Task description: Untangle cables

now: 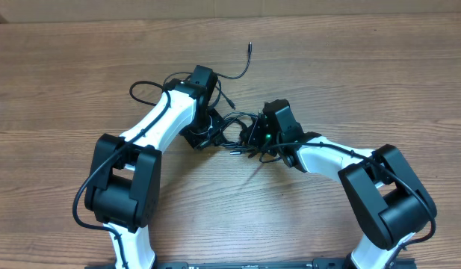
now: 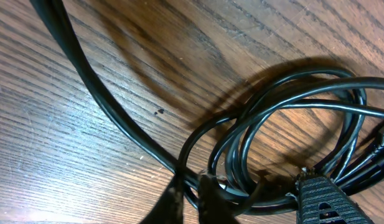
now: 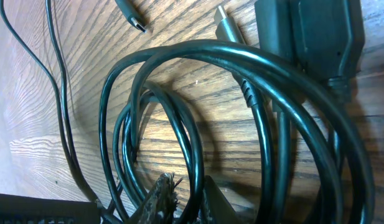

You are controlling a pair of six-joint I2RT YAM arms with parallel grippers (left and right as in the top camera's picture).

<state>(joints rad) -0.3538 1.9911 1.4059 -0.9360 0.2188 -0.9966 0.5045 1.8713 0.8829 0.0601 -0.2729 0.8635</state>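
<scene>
**Now both hands are down in the cable knot**

Up close, we see our left hand (image 2: 190, 198) with its fingertips pressed together on one black strand of the cables (image 1: 231, 123), low over the desk (image 1: 364, 60). Just beyond that pinch, several strands curl into overlapping loops lying flat on the wood. One cord runs off diagonally toward the upper left of the wrist view.

Our right hand (image 3: 185, 202) sits at the other side of the same bundle, its tips down among the strands. We cannot tell whether they are closed on a cord or merely beside one. Past those tips, large loops cross each other, and a small plug end (image 3: 131, 18) rests on the desk beyond them, with a second, silvery one nearby.

From overhead, the bundle lies between the two hands near the middle of the desk. A thin loose cord (image 1: 248, 56) leaves it and reaches toward the far edge, ending in a small plug.
</scene>
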